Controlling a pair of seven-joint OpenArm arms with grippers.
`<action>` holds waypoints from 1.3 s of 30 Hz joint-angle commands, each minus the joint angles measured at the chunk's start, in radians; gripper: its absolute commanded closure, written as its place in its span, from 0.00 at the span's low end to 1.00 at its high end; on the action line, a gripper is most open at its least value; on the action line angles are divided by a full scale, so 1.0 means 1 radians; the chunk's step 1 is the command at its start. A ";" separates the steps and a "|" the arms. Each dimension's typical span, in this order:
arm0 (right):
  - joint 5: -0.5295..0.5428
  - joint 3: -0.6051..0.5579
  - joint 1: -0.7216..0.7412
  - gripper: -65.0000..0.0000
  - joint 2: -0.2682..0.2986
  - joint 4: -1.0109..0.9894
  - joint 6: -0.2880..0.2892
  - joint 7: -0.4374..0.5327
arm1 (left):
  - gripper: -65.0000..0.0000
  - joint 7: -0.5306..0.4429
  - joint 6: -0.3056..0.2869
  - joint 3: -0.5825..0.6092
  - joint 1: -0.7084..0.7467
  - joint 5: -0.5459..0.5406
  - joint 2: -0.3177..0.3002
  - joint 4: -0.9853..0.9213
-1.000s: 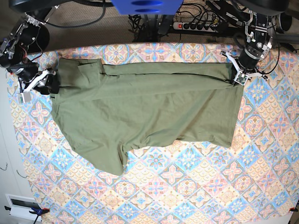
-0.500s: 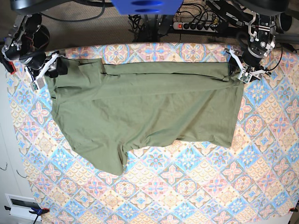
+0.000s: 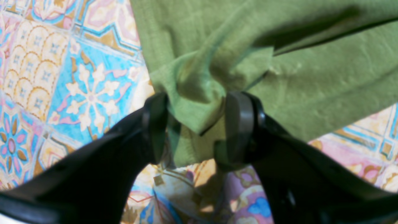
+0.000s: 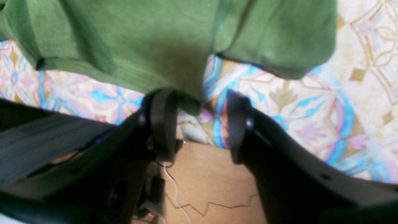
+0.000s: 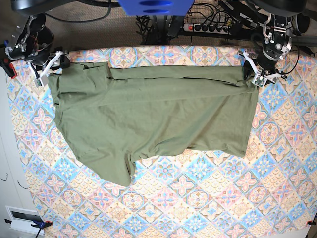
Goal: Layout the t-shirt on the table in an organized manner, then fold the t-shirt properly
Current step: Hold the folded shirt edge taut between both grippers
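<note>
Laying-out step: the t-shirt [image 5: 153,119] lies spread on the bench [image 5: 208,198]. Upper left, right fingers [image 5: 49,67] gape, gripping nothing. Upper right, left fingers [image 5: 255,74] are parted around a loose corner. Folding likely needs fresh grips.

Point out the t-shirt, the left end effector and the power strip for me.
t-shirt [image 5: 158,119], base view, middle of the body.
left end effector [image 3: 194,127], left wrist view, midway between fingertips.
power strip [image 5: 210,28], base view, its middle.
</note>
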 commanded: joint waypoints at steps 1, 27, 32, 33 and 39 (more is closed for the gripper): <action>0.019 0.005 0.002 0.61 0.005 0.012 0.003 0.006 | 0.57 -0.013 0.007 -0.006 0.001 -0.007 -0.016 0.017; 0.241 0.004 0.266 0.98 0.000 0.083 0.003 0.003 | 0.57 -0.013 0.007 -0.008 -0.003 -0.009 -0.011 0.017; 0.241 0.005 0.295 0.98 0.000 -0.038 0.003 0.006 | 0.57 -0.013 0.007 -0.023 -0.003 -0.009 0.007 0.017; 0.240 0.005 0.292 0.98 0.000 -0.054 0.003 0.005 | 0.57 -0.013 0.007 -0.028 -0.003 -0.009 0.009 0.017; 0.240 0.005 0.211 0.98 0.007 -0.054 0.003 0.003 | 0.57 -0.013 0.007 -0.034 -0.003 -0.009 0.009 0.017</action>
